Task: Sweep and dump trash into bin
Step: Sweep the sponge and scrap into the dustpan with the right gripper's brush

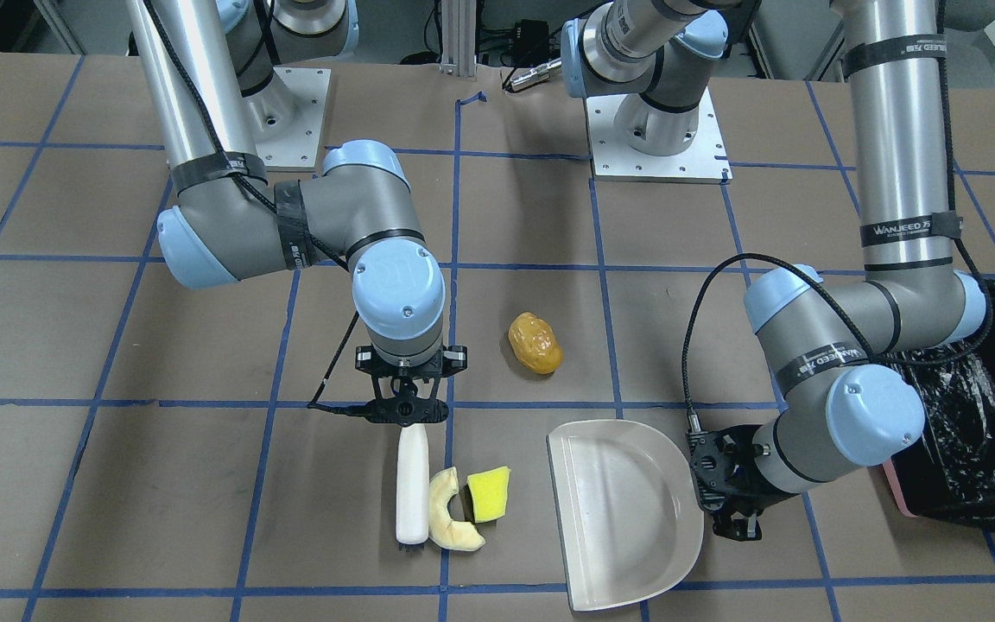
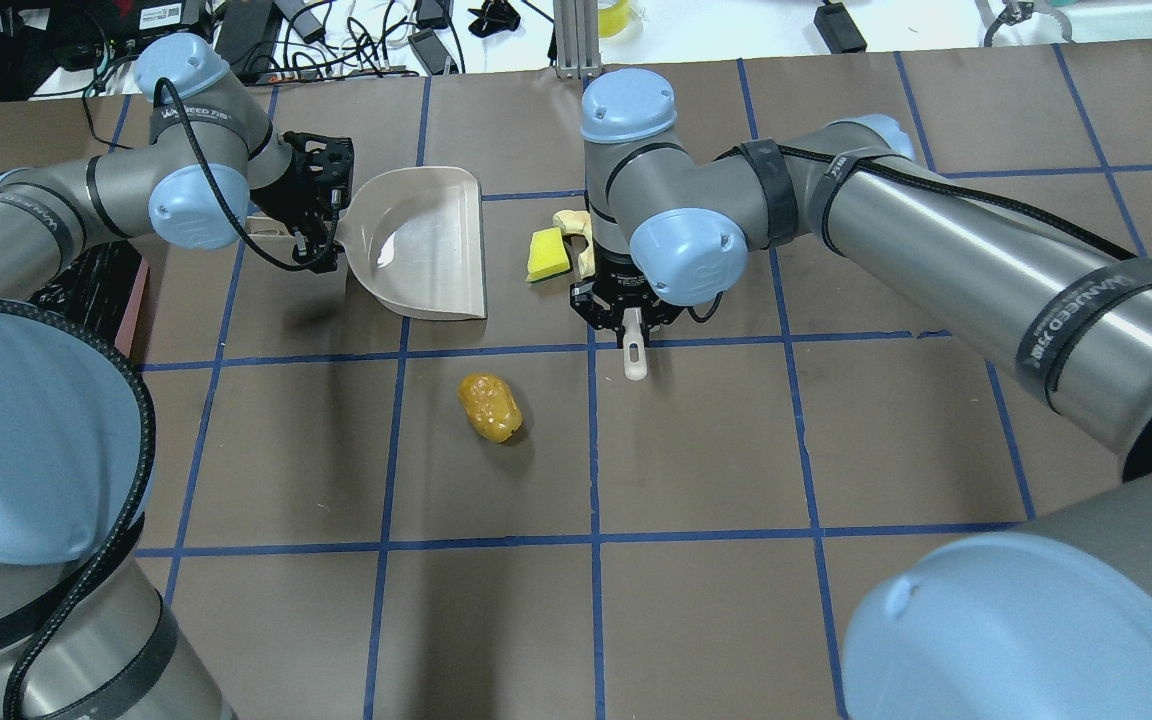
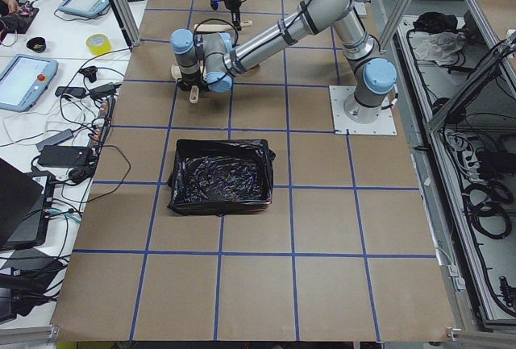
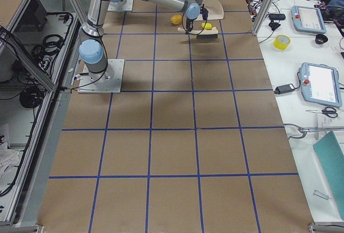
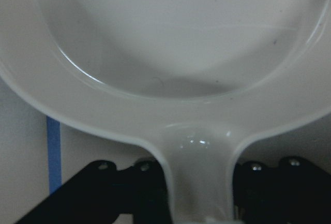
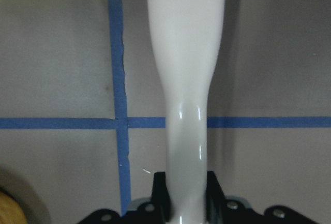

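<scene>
Brown taped worktop (image 1: 74, 345), blue grid. Item: brush (image 1: 412, 484), handle pinched by right fingers (image 6: 160, 198), long axis roughly parallel to dustpan (image 1: 627, 518) lip. Item: crescent slice (image 1: 450, 517) and wedge (image 1: 489, 494), just beside brush, between it and dustpan; left fingers (image 5: 150, 188) clamp its handle. Item: potato-shaped lump (image 1: 535, 343), apart. Item: bin (image 1: 981, 432), beyond dustpan.

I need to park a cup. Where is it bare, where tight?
Bare: paper on the robot's side of the golden lump, and to the robot's right of the brush in the right pincer. Tight: between brush, cream slice, yellow-green wedge and the dustpan held by the left pincer.
</scene>
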